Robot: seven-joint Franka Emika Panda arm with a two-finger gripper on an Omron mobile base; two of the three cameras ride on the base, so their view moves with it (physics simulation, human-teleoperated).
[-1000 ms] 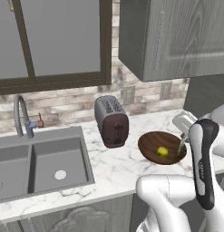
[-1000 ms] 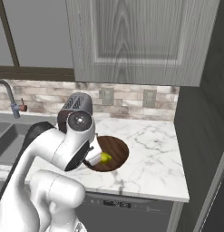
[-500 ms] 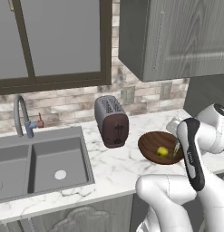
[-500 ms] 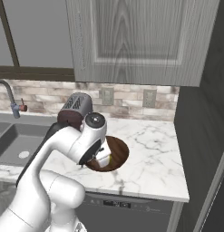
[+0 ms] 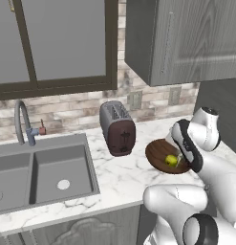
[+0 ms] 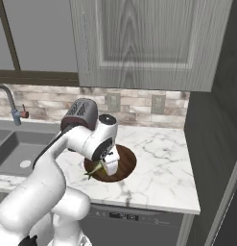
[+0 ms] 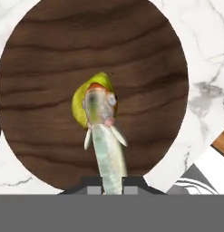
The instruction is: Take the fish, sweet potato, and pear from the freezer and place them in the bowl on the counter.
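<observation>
1. Looking from the left base view: the bowl (image 5: pixel 163 155) sits on the counter (image 5: pixel 124 174), right of the toaster (image 5: pixel 118 128) and well apart from the sink (image 5: pixel 43 170) and faucet (image 5: pixel 23 123). The pear (image 5: pixel 172 160) lies inside the bowl, near its middle. The white arm bends over the bowl's right edge and covers that rim. The hand itself is hidden behind the arm's wrist, so the grip cannot be read from this side. Grey wall cabinets (image 5: pixel 177 40) hang above.

2. Right base view: the arm curls forward over the counter (image 6: pixel 160 168), hand pointing down at the bowl (image 6: pixel 124 163). The gripper (image 6: pixel 98 168) is low over the bowl's middle. A pale green slender shape, the fish (image 6: pixel 94 169), sticks out from under the hand, tilted toward the bowl's near-left edge. The toaster (image 6: pixel 81 113) stands just behind the arm. Dark tall unit at far right, the freezer (image 6: pixel 213 158), with its interior not visible.

3. Hand view: looking straight down into the bowl (image 7: pixel 50 54), which rests on marble. The gripper (image 7: pixel 112 183) is clenched on the fish (image 7: pixel 106 145), fingertips pinching the tail end at the bottom of the frame. The fish hangs lengthwise away from the fingers, head outward, and its head overlaps the pear (image 7: pixel 81 102). Whether fish and pear touch cannot be told.
</observation>
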